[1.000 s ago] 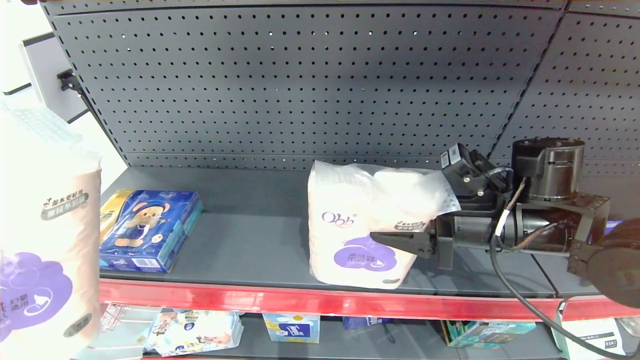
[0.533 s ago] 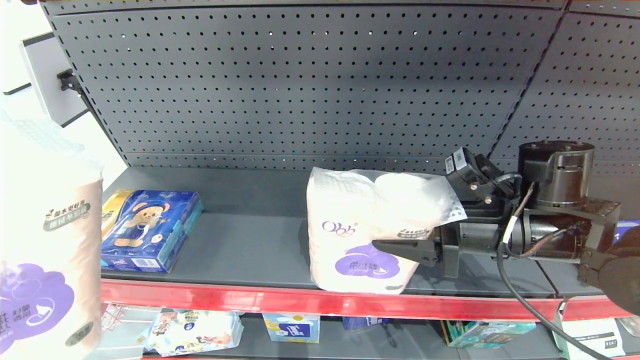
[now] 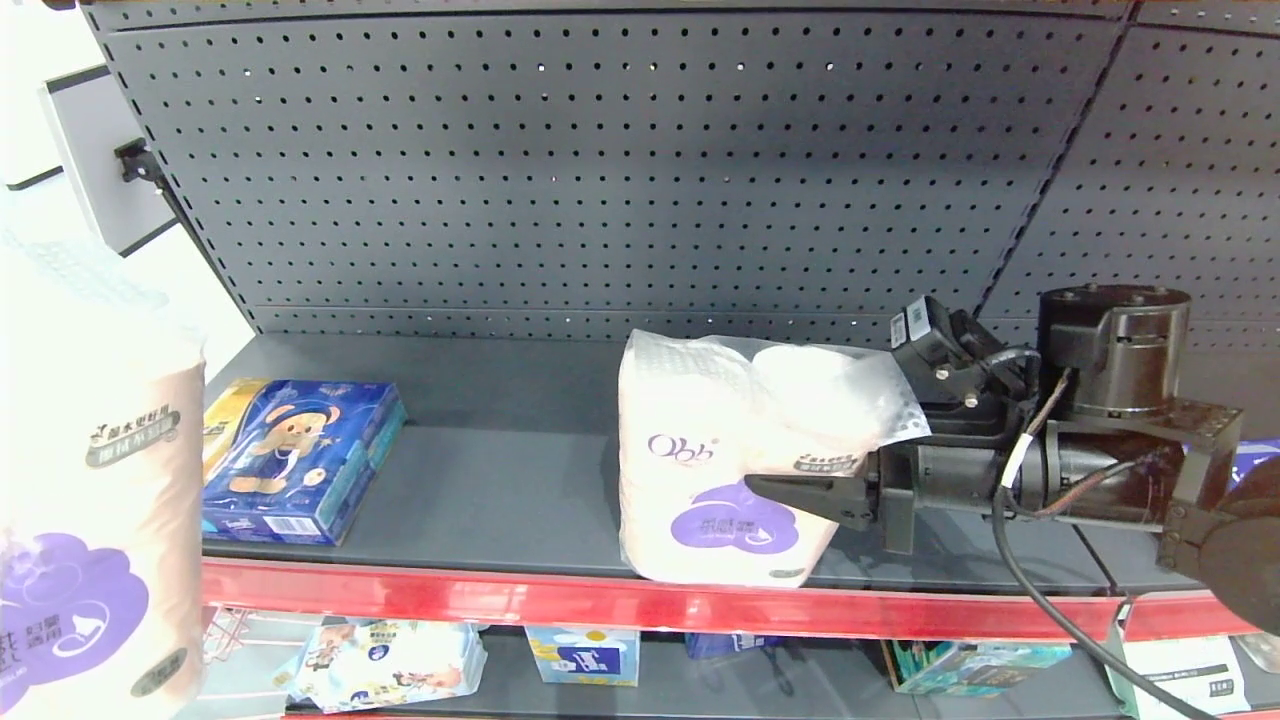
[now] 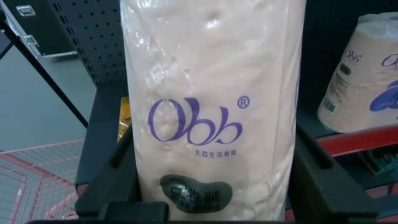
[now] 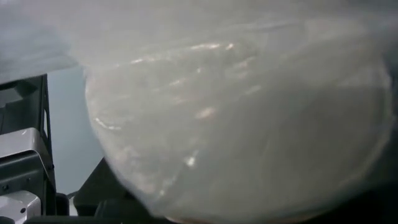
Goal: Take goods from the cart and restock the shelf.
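Observation:
A white toilet-paper pack [image 3: 700, 450] with purple print stands on the grey shelf [image 3: 500, 490], near its red front edge. My right gripper [image 3: 770, 455] comes in from the right and is shut on it. One dark finger [image 3: 805, 492] lies across the pack's front face; the other is hidden behind it. The right wrist view has this pack's wrapper [image 5: 236, 118] pressed close to the lens. A second, identical pack [image 3: 90, 500] hangs at the far left, in front of the shelf. My left gripper [image 4: 217, 183] is shut on this pack [image 4: 211, 93], with black fingers [image 4: 115, 168] on both sides.
A blue box [image 3: 300, 460] with a bear picture lies flat on the shelf's left part. A grey pegboard [image 3: 600, 170] backs the shelf. Several packaged goods [image 3: 385, 660] sit on the lower shelf. The pink wire cart [image 4: 31, 186] is below the left gripper.
The right gripper and its pack shifted slightly right and down toward the shelf's front edge, then settled. The left pack has barely moved.

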Motion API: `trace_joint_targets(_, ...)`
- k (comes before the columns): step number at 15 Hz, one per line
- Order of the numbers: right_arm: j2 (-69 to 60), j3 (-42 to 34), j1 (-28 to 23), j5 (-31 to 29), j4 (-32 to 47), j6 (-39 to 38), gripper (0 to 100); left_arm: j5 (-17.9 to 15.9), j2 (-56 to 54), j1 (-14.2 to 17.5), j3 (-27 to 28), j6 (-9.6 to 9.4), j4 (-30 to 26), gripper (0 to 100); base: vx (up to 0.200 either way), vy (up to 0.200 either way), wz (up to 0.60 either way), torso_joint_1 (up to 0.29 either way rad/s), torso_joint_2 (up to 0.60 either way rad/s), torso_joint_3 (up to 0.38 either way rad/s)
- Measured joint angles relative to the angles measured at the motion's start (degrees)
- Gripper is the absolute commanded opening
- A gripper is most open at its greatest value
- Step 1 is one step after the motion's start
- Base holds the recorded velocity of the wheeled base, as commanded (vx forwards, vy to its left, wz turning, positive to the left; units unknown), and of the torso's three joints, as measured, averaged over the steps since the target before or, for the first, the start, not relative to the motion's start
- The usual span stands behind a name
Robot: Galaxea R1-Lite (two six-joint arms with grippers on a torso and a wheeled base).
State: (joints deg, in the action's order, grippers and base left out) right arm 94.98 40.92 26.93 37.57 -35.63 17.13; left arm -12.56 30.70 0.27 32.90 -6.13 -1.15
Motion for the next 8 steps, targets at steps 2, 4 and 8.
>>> trace_joint_targets(2,-0.18,-0.49,0.07,-0.05,-0.05,0.24,0,0.00,-0.07,0.00,-0.05,0.15,0.00,0,0.000,0.000,0.00,0.000,0.00,0.000)
trace_joint_targets(4,-0.27,-0.79,0.09,-0.05,-0.02,0.79,100,-0.05,-0.16,-0.02,-0.05,0.33,0.00,0,0.000,0.000,0.00,0.000,0.00,0.000)
trace_joint_targets(8,-0.68,-1.16,0.11,-0.77,0.33,1.12,100,-0.02,-0.44,0.00,-0.05,0.34,-0.09,0,0.000,0.000,0.00,0.000,0.00,0.000)
